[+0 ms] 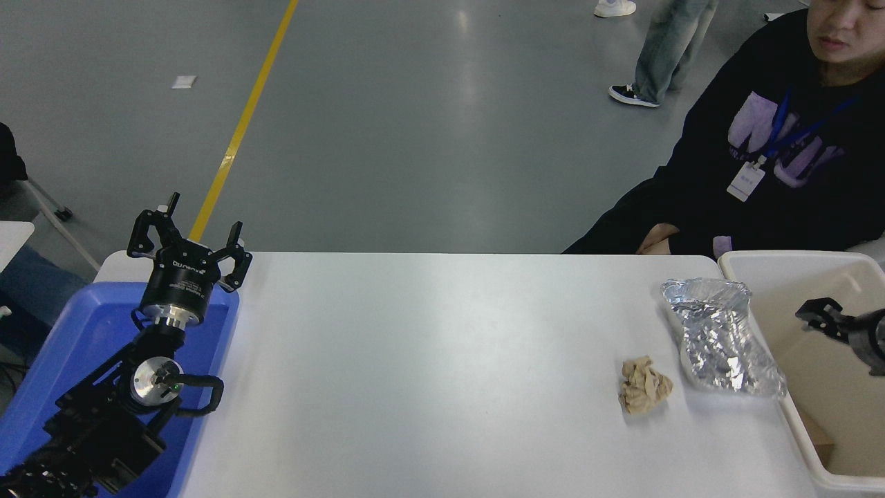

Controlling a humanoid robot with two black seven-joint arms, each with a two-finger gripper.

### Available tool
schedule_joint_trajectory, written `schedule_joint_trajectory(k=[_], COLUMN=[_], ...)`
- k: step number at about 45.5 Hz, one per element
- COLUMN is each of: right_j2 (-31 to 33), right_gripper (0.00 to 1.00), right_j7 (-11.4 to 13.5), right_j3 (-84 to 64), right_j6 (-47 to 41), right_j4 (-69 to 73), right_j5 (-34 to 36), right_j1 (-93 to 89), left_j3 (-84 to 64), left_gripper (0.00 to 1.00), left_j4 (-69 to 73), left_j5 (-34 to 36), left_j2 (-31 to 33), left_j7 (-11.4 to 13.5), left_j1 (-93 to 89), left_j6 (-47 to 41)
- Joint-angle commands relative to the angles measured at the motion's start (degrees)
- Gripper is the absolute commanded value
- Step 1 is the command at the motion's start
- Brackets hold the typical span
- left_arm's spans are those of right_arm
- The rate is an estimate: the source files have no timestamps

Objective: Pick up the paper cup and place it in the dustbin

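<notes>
The paper cup is out of view. The dustbin [769, 257], a large cream-white plastic bin, stands at the table's right end and is cut off by the picture's edge. My right gripper [820, 316] comes in from the right edge and hangs over the bin's inside; only its black tip shows, with nothing seen in it. My left gripper [188, 234] is parked at the far left over the blue tray, open and empty.
A crinkled silver foil tray [719, 339] lies against the bin's left wall, with a crumpled brown paper ball [643, 386] just left of it. A blue tray [83, 332] sits under the left arm. A person in black [760, 173] sits at the far right corner.
</notes>
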State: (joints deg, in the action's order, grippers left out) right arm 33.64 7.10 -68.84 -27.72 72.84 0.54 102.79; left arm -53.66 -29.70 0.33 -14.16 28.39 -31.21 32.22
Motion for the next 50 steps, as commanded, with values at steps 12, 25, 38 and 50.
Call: schedule_joint_trajectory(k=[12, 25, 38, 50], right_j2=[-16.4, -16.0, -16.0, -18.1], right_gripper=[1.00, 1.00, 1.00, 1.00], right_j7=[-0.2, -0.2, -0.1, -0.1], right_j3=[-0.7, 3.2, 2.8, -0.7], right_j6=[-17.3, -17.3, -17.3, -17.3], right_j4=[12.3, 13.3, 12.3, 12.2], right_j5=[0.3, 0.8, 0.7, 0.7], right_j1=[30.0, 35.5, 35.2, 34.5], left_j3=[0.0, 0.0, 0.0, 0.0], left_gripper=[0.98, 0.98, 0.98, 0.98], left_j4=[0.0, 0.0, 0.0, 0.0], left_j5=[0.0, 0.0, 0.0, 0.0], left_j2=[0.0, 0.0, 0.0, 0.0], left_j7=[0.0, -0.1, -0.1, -0.1], left_j1=[0.1, 0.0, 0.0, 0.0], left_j6=[-0.1, 0.0, 0.0, 0.0])
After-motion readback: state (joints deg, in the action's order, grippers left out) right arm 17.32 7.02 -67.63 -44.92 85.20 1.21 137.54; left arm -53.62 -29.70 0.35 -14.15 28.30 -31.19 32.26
